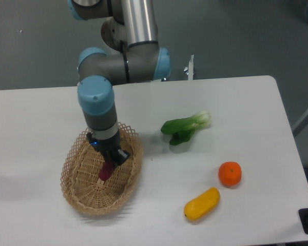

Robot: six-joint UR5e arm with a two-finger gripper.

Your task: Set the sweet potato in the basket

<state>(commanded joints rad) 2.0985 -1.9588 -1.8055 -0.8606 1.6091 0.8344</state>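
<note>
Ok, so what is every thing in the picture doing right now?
pincer: shut on the sweet potato, over the basket.
sweet potato: held, hanging tilted inside the basket; whether it touches the bottom is unclear.
basket: upright on the table, holding nothing else.
green leafy vegetable: lying on the table, untouched.
orange: sitting on the table.
yellow vegetable: lying on the table.
</note>
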